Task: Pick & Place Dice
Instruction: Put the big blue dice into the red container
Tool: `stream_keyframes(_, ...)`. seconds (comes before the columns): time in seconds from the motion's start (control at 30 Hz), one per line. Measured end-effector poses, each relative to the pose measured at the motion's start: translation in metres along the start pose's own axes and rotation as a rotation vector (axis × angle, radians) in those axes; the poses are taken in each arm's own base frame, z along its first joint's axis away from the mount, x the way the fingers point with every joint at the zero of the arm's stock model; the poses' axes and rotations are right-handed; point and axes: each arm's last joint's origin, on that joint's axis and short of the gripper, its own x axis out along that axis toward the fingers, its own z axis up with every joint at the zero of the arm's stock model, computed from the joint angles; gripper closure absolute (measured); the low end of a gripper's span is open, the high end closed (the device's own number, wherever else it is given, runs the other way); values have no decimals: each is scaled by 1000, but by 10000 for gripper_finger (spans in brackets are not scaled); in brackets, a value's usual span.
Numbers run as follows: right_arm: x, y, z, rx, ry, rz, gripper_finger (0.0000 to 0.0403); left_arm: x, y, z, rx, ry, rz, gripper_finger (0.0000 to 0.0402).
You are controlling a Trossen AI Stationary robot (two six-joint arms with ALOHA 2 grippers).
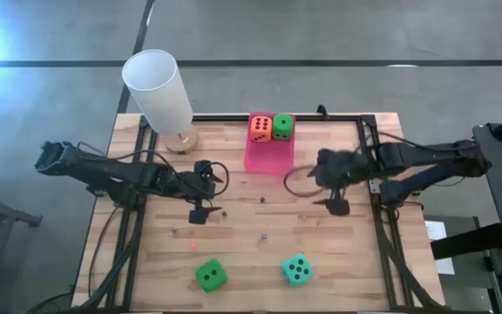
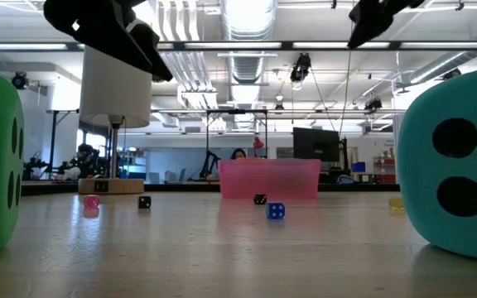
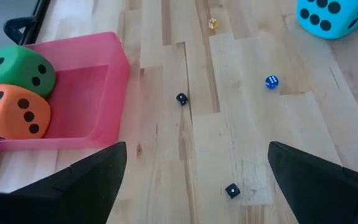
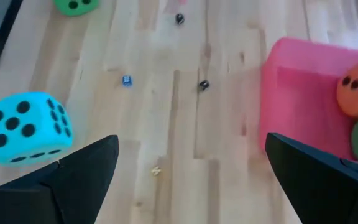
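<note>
Wooden worktop (image 1: 260, 253) edged by a dark frame, with both arms hung above its middle band, clear of the load, presumably so either can swing out to a loose cube. White lamp (image 1: 159, 92) at the far left corner, tall, near the left arm's path but well apart from anything left to fetch. Pink tray (image 1: 268, 155) at the far edge, centred between the arms, likely the drop spot reachable from both sides. Already inside, touching side by side: orange-red die (image 1: 261, 128) and green die (image 1: 283, 127).

Still on bare wood at the near edge: second green die (image 1: 210, 275) on the left arm's side, teal die (image 1: 297, 269) on the right arm's side, near each other but apart. Half the job done, judging by that split.

Left pincer (image 1: 200, 208) spread wide, gripping nothing, hanging over the boards nearer the front than the tray. Right pincer (image 1: 338, 203) likewise gaping and empty, just off the tray's right side.

Smallest: tiny dice strewn mid-worktop, among them a blue one (image 3: 271, 81) and a black one (image 3: 181, 99). Scattered between the pincers and the big cubes, low enough to pass over, a nuisance only if a lowered finger lands on one.
</note>
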Motion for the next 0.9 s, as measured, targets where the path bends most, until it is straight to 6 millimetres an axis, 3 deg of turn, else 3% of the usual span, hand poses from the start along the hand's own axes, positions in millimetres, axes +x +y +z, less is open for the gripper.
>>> stream_keyframes(0.23, -5, 42, -11, 140, 36, -39, 3, 0, 0, -1, -6, 3, -1, 10)
stream_keyframes(0.47, 0, 70, -21, 298, 79, -83, 3, 0, 0, -1, -7, 3, -1, 11)
stream_keyframes(0.9, 54, 101, -19, 650, 264, -195, 3, 1, 0, -1, -7, 4, -3, 11)
